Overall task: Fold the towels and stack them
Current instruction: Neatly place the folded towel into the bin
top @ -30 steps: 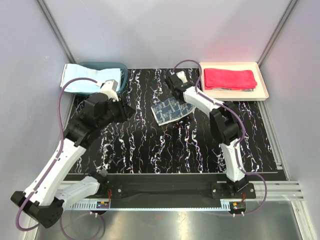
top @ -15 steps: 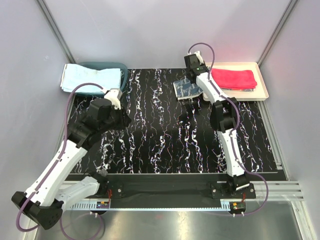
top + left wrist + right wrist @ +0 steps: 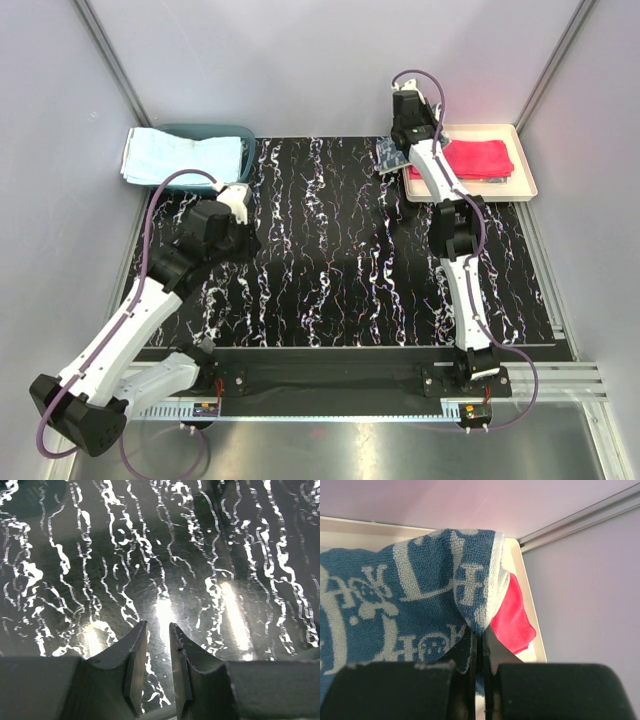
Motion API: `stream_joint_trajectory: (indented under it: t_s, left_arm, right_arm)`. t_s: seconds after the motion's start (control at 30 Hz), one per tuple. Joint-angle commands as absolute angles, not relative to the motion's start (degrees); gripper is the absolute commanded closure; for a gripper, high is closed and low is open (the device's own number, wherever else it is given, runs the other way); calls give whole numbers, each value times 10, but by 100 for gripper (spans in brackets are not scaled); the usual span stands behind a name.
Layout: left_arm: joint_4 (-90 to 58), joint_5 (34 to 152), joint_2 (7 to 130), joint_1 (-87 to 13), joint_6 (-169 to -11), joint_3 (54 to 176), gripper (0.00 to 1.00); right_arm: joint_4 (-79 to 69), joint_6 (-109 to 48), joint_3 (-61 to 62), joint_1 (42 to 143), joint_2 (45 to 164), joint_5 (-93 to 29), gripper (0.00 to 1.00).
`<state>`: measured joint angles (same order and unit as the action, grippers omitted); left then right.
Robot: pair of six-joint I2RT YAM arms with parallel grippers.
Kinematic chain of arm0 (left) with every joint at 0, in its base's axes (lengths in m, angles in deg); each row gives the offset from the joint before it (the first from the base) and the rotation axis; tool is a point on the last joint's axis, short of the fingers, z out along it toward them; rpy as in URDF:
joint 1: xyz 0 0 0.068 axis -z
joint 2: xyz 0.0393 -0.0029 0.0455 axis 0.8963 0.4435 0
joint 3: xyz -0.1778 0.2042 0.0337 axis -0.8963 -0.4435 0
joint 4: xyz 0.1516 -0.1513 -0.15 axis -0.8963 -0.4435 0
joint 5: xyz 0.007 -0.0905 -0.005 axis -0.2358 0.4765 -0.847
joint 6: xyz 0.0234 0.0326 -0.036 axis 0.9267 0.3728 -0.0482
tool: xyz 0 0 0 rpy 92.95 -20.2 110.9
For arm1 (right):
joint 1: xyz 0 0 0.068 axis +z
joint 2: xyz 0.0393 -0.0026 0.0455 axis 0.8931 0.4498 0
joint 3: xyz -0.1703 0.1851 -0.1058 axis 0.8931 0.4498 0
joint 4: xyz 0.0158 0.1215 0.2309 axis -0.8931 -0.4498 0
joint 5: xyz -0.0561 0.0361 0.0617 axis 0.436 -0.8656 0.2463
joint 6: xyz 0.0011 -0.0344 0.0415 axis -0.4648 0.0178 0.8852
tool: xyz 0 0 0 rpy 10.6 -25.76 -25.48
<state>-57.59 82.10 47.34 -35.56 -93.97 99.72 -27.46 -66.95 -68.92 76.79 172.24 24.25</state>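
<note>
The blue terry towel with pale printed marks [image 3: 395,605] hangs bunched from the right gripper [image 3: 480,645], whose jaws are pinched together on a fold near its edge. In the overhead view it hangs at the left rim of the cream rectangular tray [image 3: 525,170], beside the folded bright red-pink towel [image 3: 478,157] lying in that tray. It looks light, limp and fuzzy, so it should grip well but droop and lose its fold. A pinch at a corner or folded edge suits it best (the present hold gathers several layers, I judge). The plain light blue towel [image 3: 180,155] lies draped over the teal plastic basket [image 3: 200,127], well apart at far left. The left gripper [image 3: 157,630] hovers over the black marbled table [image 3: 330,270], its jaws slightly parted and holding nothing
</note>
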Motion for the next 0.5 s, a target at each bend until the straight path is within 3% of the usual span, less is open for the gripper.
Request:
stream_joint_trajectory:
  t_s: [0.0,0.47]
  left_arm:
    - [-543,789,453,-360,-922,990,71]
    - [-542,785,445,-364,-922,982,71]
  right_arm:
    - [-235,-690,-674,739,1686,227,100]
    - [-225,-662,-589,705,1597,178,100]
